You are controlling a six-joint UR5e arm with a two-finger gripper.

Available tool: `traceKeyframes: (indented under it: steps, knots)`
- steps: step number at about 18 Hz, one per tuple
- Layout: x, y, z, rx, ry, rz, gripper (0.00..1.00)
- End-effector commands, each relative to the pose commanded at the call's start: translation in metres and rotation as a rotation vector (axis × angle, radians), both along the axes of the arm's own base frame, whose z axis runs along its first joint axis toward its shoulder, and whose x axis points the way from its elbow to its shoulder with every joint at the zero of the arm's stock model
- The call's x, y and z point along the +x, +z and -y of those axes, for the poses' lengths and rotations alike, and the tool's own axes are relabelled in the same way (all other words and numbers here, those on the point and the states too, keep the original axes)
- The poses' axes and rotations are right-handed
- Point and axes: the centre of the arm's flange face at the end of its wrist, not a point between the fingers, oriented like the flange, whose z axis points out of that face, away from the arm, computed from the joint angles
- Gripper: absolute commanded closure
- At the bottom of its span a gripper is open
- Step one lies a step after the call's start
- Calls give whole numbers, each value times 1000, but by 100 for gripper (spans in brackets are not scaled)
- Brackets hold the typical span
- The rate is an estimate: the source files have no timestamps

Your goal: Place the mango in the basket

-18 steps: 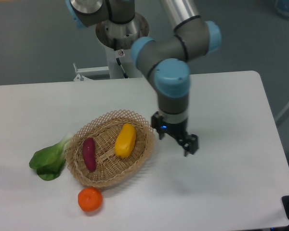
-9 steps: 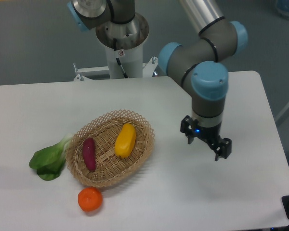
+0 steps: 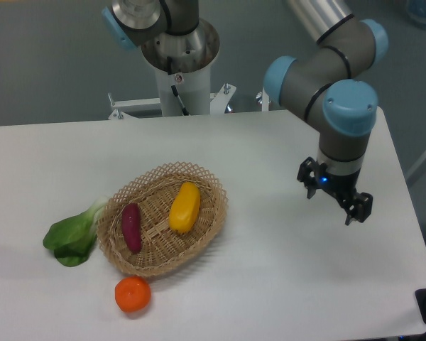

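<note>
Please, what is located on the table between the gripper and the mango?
In the camera view, only the right rim of the basket and bare white table lie between the gripper and the mango.

Grey UR5e arm [image 3: 319, 67] w/ light-blue joint caps, silver tube, black gripper [image 3: 339, 201] w/ blue LED.

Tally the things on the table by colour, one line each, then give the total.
Yellow-orange: 1, the mango
Purple: 1, the sweet potato
Orange: 1, the tangerine
Green: 1, the leafy vegetable
Tan: 1, the basket
Total: 5
</note>
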Motion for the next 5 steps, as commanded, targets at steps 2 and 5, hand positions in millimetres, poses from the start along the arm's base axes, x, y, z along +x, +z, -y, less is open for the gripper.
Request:
traceKeyframes:
  steps: [2, 5]
  knots:
    - [0, 0, 0, -1, 0, -1, 0]
    - [1, -1, 0, -3, 0, 2, 0]
